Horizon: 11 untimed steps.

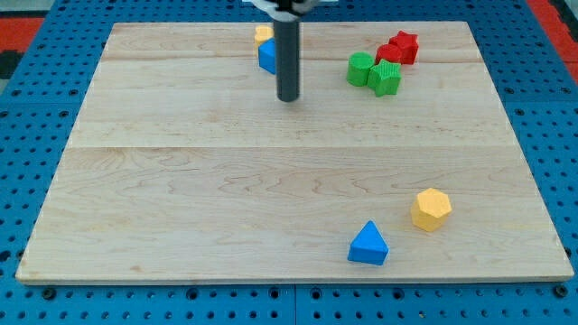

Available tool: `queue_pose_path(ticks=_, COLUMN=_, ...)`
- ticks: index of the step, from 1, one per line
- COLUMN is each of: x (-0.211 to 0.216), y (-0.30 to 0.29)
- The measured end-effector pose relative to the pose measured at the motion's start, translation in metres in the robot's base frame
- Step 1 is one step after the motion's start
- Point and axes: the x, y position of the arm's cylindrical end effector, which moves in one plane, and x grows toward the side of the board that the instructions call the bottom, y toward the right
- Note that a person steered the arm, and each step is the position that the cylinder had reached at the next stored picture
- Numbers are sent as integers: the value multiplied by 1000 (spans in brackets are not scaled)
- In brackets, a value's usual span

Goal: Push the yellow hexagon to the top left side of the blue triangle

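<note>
The yellow hexagon (432, 208) lies near the view's bottom right of the wooden board (181, 181). The blue triangle (368, 244) lies just below and to the left of it, close to the board's bottom edge, with a small gap between them. My tip (288, 98) is at the end of the dark rod in the upper middle of the board, far from both blocks, up and to the left of them.
A blue block (267, 57) with a yellow block (263, 34) behind it sits just left of the rod near the top edge. Two green blocks (374, 73) and two red blocks (397, 48) cluster at the top right.
</note>
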Motion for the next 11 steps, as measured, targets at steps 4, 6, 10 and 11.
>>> queue_pose_path(ticks=4, x=7, y=86)
queue_pose_path(ticks=6, x=26, y=178)
queue_pose_path(ticks=10, x=16, y=213)
queue_pose_path(ticks=11, x=16, y=232)
